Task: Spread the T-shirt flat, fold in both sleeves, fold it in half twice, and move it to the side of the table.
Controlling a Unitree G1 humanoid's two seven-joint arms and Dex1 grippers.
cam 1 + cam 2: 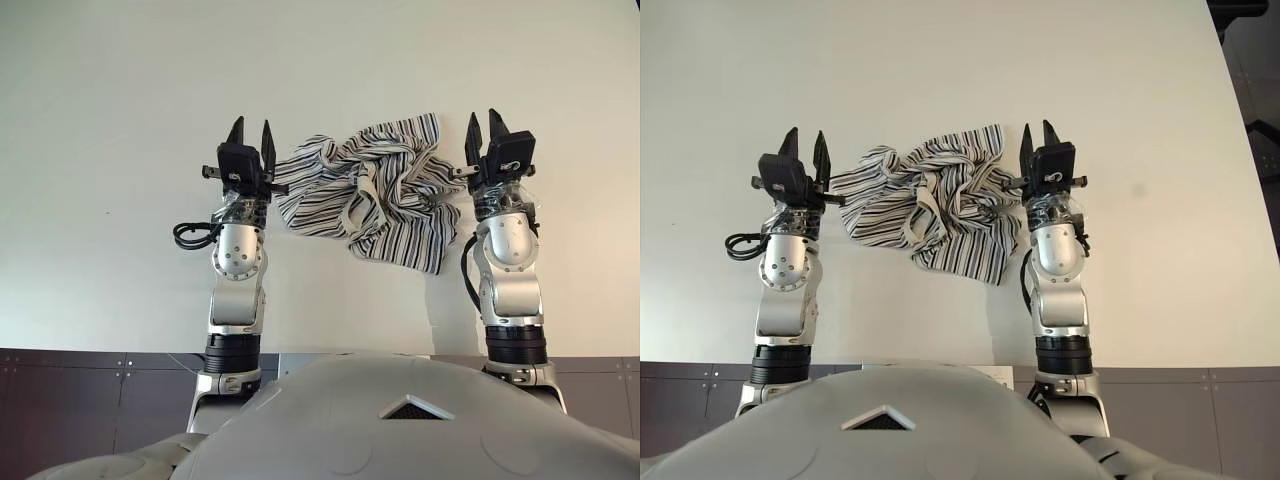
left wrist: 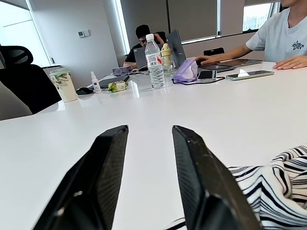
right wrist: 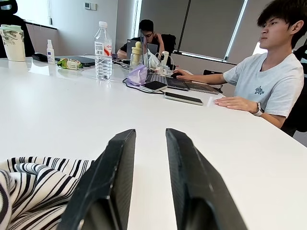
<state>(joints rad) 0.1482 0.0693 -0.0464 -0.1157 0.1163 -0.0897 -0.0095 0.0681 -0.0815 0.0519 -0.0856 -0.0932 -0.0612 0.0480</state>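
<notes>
From the left eye view, both my arms reach forward over the near edge of the white worktop (image 1: pixel 120 100), forearms side by side and pointing toward the far edge. The striped T-shirt (image 1: pixel 375 190) lies crumpled in a heap between them, set back from the near edge. It is bunched and twisted, with folds piled on one another and one lobe trailing toward the near edge by my right forearm. My left hand (image 1: pixel 252 130) sits just beside the heap's left end, fingers apart and pointing away from me, with nothing held. My right hand (image 1: pixel 483 125) sits just beside the heap's right end in the same pose, fingers parted and empty. I cannot tell whether either wrist touches the cloth. The right eye view shows the same: the heap between my two hands, both open, and the worktop's right edge well beyond my right arm. In the left wrist view my two dark fingers (image 2: pixel 108 163) stand spread just above the bare surface, with a striped fold lying close beside them. A water bottle (image 2: pixel 154 60) and a cup (image 2: pixel 64 85) stand near the far edge. In the right wrist view my right fingers (image 3: pixel 187 167) are likewise parted with only worktop between them, and the striped cloth lies just to their side.
</notes>
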